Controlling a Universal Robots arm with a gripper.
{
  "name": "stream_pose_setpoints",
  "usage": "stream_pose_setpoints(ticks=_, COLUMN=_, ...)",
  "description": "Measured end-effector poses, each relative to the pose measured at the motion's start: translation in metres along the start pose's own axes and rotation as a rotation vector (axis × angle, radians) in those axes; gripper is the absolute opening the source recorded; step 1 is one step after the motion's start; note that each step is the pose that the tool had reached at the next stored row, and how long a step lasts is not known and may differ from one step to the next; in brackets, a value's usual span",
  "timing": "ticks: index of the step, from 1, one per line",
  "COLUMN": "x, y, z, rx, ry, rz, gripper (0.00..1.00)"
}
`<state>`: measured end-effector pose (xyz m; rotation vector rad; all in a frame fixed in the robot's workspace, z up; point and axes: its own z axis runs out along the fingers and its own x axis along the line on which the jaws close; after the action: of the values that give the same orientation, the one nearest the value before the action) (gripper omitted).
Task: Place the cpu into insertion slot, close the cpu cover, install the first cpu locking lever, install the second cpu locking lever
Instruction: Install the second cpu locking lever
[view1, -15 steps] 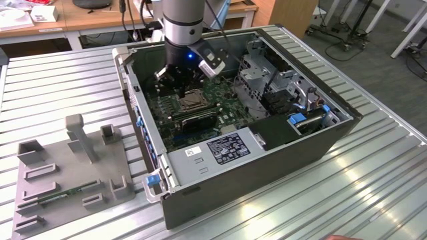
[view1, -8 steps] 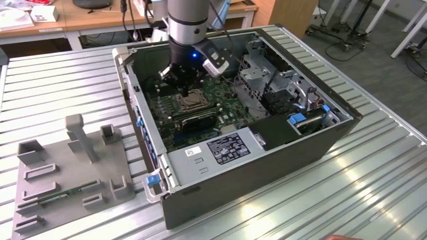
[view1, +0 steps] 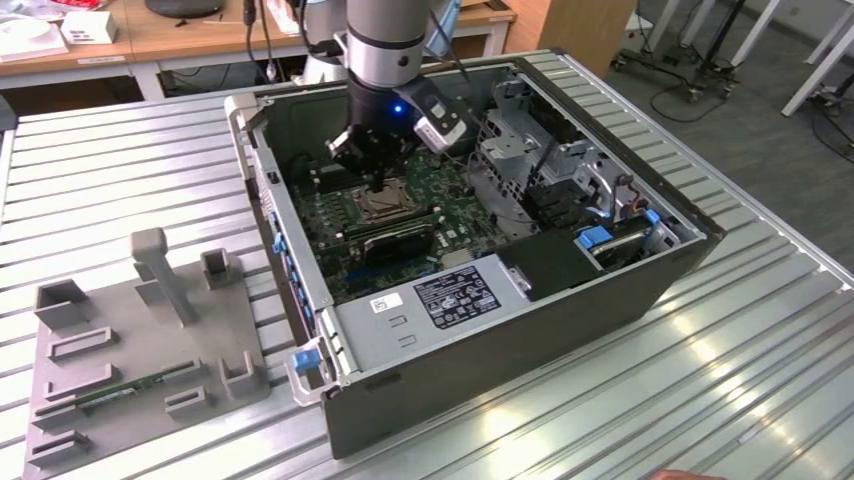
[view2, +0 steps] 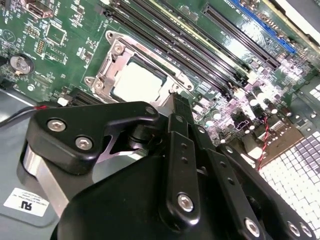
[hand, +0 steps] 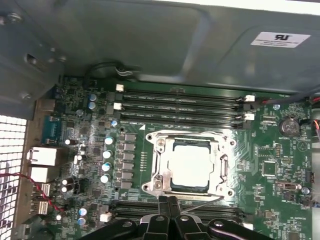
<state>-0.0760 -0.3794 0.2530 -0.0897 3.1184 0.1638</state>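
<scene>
Your computer case (view1: 587, 300) lies open on the slatted counter (view1: 747, 380), with the arm reaching down into it over the green motherboard (hand: 90, 165).

The insertion slot (hand: 159, 150) sits mid-board between the rows of long black memory slots (hand: 185, 102). In both wrist views the cpu (hand: 190, 166) lies flat inside it, pale top up, and the cpu cover (hand: 224, 165) appears folded down around it, its window framing the chip. My judgement: the first two steps are done and you are at the lever stage.

A thin wire lever (hand: 197, 201) runs along the socket edge nearest the tool (hand: 168, 202). The tool's two black fingers (hand: 163, 210) are pressed together with no visible gap and nothing between them; their tips stand at that socket edge, just beside the lever.

The next move calls for a firm sideways-and-down push on the wire without skidding onto the board parts close by.

Not made out:
- whether the fingertips touch the lever;
- whether either lever is hooked under its catch;
- the second lever, which I cannot pick out;
- the socket's near edge in the second wrist view, behind the tool's body.
</scene>
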Motion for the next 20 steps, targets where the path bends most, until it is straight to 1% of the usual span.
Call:
stream_pose_setpoints(ticks=7, x=-0.0029, y=-0.0002, z=0.0007, rx=0.0004, ry=-0.0006, rz=0.007, gripper=0.11)
stream_pose_setpoints(ticks=14, x=-0.0054, y=-0.0012, z=0.0032, rx=0.0007, ry=-0.0019, rz=0.020, gripper=0.11)
stream_pose_setpoints(ticks=20, x=-0.0053, y=-0.0048, z=0.0046, rx=0.0007, ry=-0.0022, rz=0.022, gripper=0.11)
